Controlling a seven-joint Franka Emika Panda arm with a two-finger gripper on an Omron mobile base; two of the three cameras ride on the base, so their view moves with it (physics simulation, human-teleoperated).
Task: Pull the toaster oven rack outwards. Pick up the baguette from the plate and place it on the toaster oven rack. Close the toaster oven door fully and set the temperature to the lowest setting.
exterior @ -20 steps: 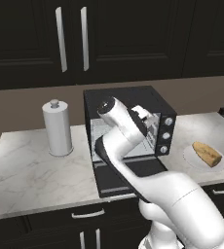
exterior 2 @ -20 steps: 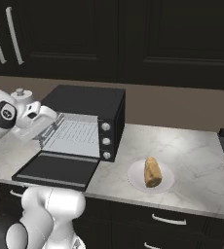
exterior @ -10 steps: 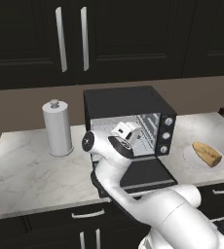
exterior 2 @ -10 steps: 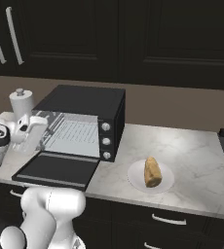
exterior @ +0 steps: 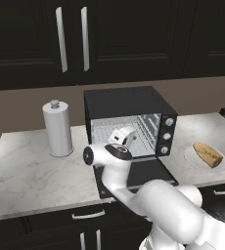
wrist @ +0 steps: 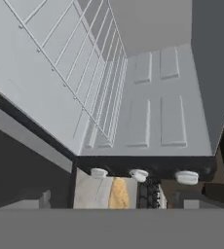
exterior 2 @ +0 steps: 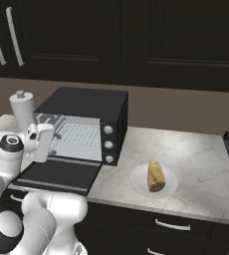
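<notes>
Counter: a marble worktop (exterior: 26,171) ran under dark cabinets and carried everything in play.
Toaster oven: the black toaster oven (exterior: 124,105) sat mid-counter, its three silver knobs (exterior 2: 107,144) in a column on the front right.
Toaster oven door: the toaster oven door (exterior 2: 57,175) lay folded down flat in front of the cavity, handle edge toward the robot.
Toaster oven rack: the toaster oven rack (wrist: 84,82) sat inside the cavity, its bars seen close from the hand view; it appeared not yet drawn out.
Canister: a white canister (exterior: 58,128) stood well to the left of the oven.
Plate: the plate (exterior 2: 154,180) rested on the counter to the right of the oven.
Baguette: the baguette (exterior 2: 156,175) lay on the plate, untouched.
Gripper: the gripper (exterior: 123,136) hung just at the oven mouth above the open door, jaws spread wide and empty.
Step in hand: judged to be the first one, reaching in for the rack.
Next move: likely called for easing the fingers onto the rack's front bar, closing on it, then pulling straight out over the door.
</notes>
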